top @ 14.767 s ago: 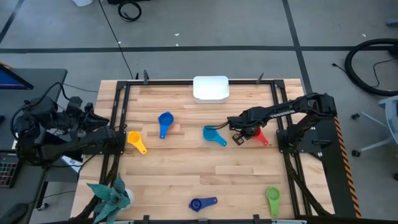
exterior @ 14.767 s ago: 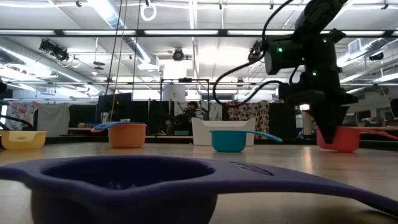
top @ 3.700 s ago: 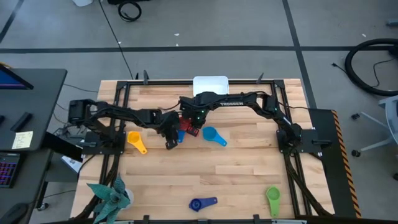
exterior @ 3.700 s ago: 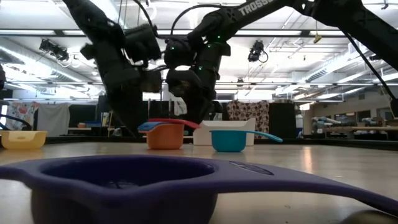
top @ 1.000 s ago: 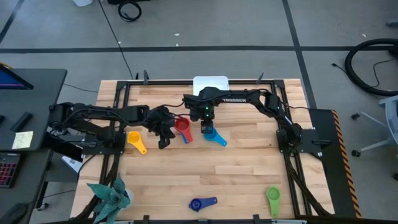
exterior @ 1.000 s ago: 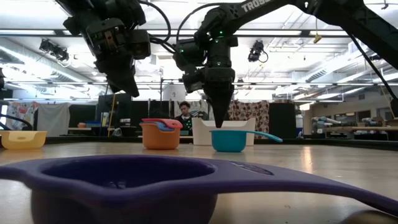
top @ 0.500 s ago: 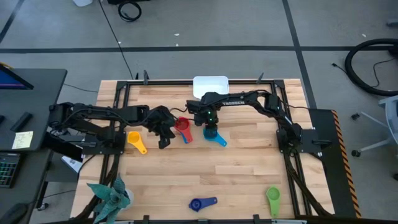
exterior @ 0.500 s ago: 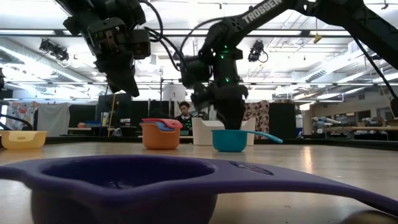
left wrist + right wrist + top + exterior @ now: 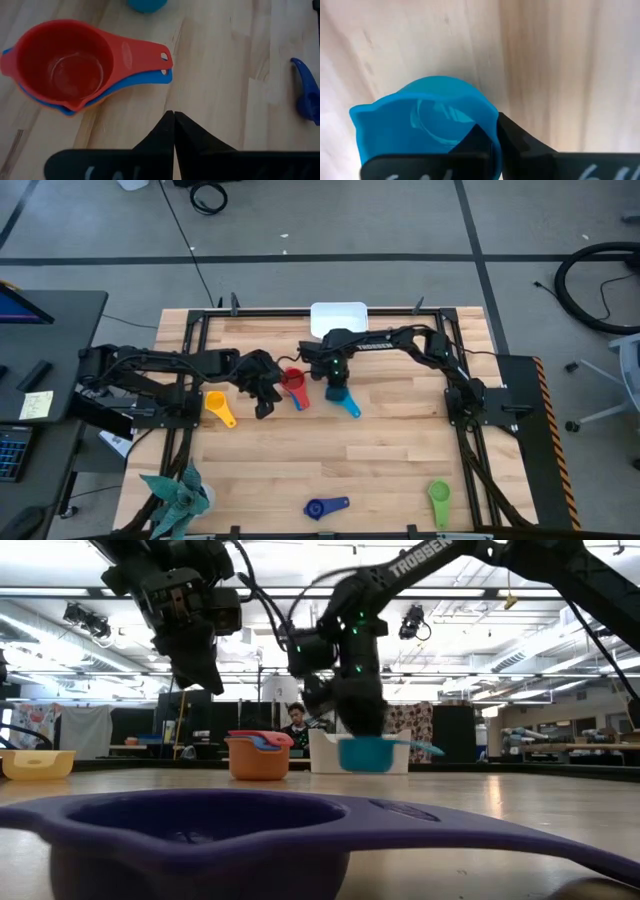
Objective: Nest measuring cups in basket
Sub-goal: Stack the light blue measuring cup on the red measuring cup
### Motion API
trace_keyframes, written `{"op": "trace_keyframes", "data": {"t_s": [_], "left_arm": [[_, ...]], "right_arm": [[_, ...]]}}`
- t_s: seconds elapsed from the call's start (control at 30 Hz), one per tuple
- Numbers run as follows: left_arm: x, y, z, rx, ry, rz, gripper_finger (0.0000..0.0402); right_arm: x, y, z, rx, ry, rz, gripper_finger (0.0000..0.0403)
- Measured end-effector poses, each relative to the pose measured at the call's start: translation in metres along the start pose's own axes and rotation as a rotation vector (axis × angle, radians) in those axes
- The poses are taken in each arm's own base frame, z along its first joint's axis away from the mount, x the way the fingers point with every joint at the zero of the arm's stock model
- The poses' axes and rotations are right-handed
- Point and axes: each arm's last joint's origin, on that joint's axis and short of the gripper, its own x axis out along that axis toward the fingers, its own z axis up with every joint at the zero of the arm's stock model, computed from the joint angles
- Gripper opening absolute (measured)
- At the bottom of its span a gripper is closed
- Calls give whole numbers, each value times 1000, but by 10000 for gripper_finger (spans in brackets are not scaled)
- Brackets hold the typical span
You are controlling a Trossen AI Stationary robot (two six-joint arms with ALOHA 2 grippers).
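The right gripper (image 9: 337,386) pinches the rim of the one light blue measuring cup (image 9: 341,395), lifted clear of the table, with the single white basket (image 9: 339,315) beyond it. Just beside it sit three nested cups (image 9: 293,383), red uppermost. The left gripper (image 9: 264,402), fingers pressed together and empty, hovers near that stack.

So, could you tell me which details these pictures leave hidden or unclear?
- Basket: the high view shows it partly covered by the right arm; the low view partly hides it behind the right gripper and light blue cup.
- Orange cup: in the left wrist view, almost covered by the red cup nested above.
- Green cup: seen only in the high view.
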Motion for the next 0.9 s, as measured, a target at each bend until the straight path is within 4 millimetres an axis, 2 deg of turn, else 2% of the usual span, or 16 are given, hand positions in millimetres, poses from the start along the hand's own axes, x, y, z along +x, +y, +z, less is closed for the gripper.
{"op": "trace_keyframes", "data": {"t_s": [0.2, 0.47, 0.7, 0.9], "left_arm": [[-16, -2, -5, -42, 9, 1, 6], [-57, -7, -13, -35, -80, 44, 6], [-85, -9, -22, -24, -171, 92, 6], [-89, -7, -27, -31, -144, 113, 6]], "right_arm": [[-44, 15, 10, 56, -53, -105, 14], [-100, 30, 25, 195, -269, -30, 13], [-108, 44, 38, 160, -413, 36, 13], [-109, 43, 41, 175, -461, 11, 13]]}}
